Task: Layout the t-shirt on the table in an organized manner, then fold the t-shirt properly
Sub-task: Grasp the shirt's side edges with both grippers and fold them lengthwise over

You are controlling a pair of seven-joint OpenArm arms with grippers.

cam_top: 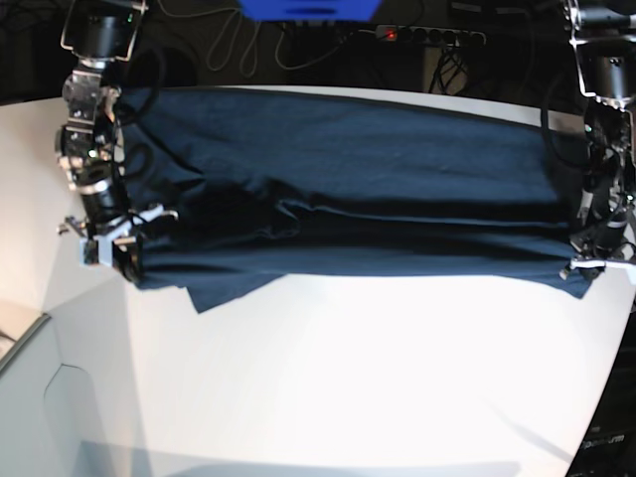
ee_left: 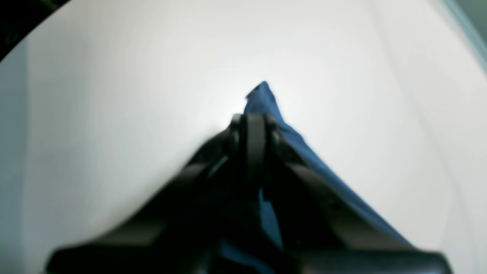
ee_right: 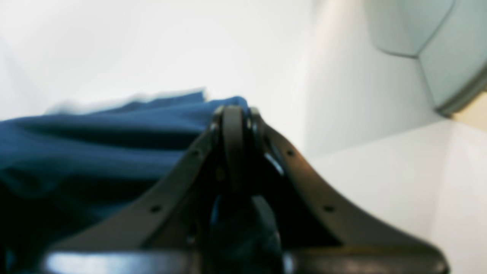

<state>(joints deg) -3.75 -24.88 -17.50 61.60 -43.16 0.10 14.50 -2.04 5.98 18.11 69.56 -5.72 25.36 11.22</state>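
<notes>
The dark navy t-shirt (cam_top: 358, 189) hangs stretched wide between my two arms above the white table (cam_top: 378, 368). Its lower edge sags in folds, with a loose flap at the lower left. My right gripper (cam_top: 127, 260), on the base view's left, is shut on the shirt's left edge; in the right wrist view its closed fingers (ee_right: 233, 125) pinch blue cloth (ee_right: 95, 133). My left gripper (cam_top: 584, 266), on the base view's right, is shut on the shirt's right edge; in the left wrist view the fingers (ee_left: 254, 133) clamp a strip of blue cloth (ee_left: 266, 101).
Cables and a power strip (cam_top: 427, 35) lie behind the table's curved far edge. A grey-white panel (cam_top: 70, 417) sits at the near left corner. The table's right edge (cam_top: 616, 378) runs close to my left arm.
</notes>
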